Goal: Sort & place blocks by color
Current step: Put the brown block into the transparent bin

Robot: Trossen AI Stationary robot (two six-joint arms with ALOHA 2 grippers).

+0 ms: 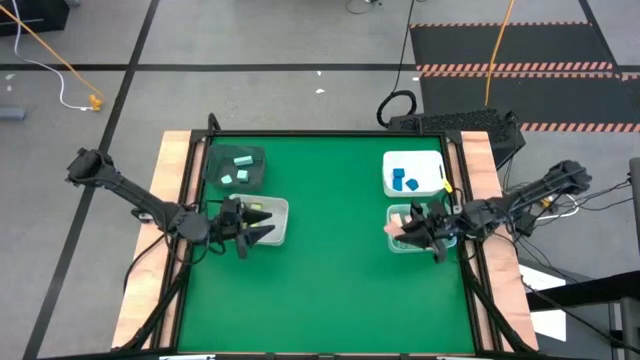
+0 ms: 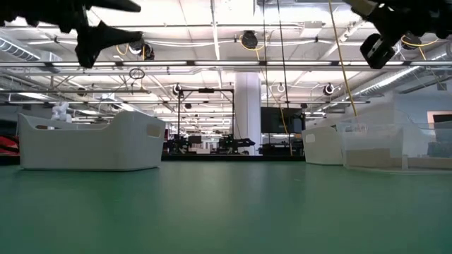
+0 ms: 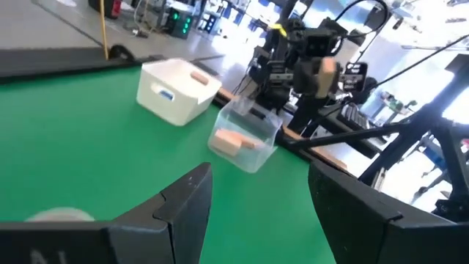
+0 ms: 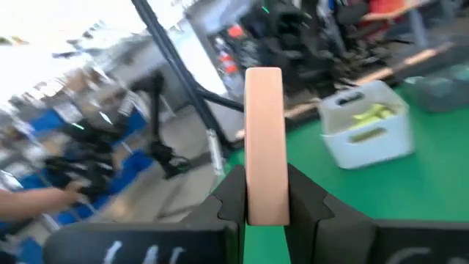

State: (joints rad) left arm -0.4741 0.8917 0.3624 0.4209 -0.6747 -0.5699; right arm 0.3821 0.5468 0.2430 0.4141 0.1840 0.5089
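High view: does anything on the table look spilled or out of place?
Nothing stands out. No blocks lie loose on the green mat; mint blocks and blue blocks sit in separate bins. The right tool grips a tan bar over the clear bin with tan blocks; the left tool hangs open over a white bin.

on the table's left, the dark grey bin sits far, the white bin with yellow-green blocks nearer; on the right, the second white bin far, the clear bin nearer.
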